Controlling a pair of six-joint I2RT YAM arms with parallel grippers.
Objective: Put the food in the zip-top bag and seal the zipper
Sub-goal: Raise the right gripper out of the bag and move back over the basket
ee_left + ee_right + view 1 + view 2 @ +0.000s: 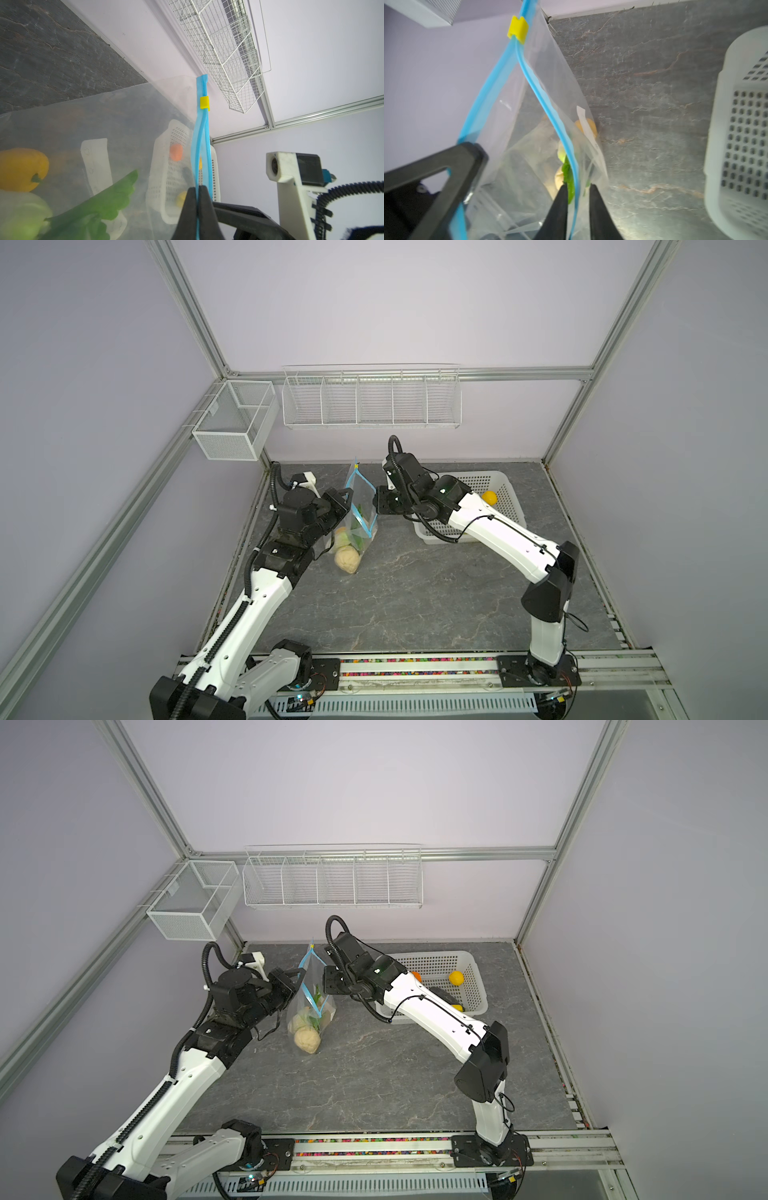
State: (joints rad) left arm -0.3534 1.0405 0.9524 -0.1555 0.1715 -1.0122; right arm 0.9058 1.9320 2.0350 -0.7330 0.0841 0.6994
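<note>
So, zip-top bag: standing near the back edge of the worktop, left of middle. Its bottom rests on the surface and its mouth is up, right between my two grippers.
Left gripper: clenched on one lip of the zipper. I reckon that pinch is what holds the bag upright.
Right gripper: jaws a little apart, straddling the other lip, and it doesn't look pinched yet. My guess is it's there to pull the mouth wide.
Yellow slider: parked at the far end of the zipper, away from both grippers, so the mouth isn't sealed.
Food inside: beige lumpy ball at the bottom and a leafy green piece above it, all below the fingertips.
Food left: lemon and orange piece in the white perforated basket at the back right corner. They're behind the right arm and well apart from both grippers.
</note>
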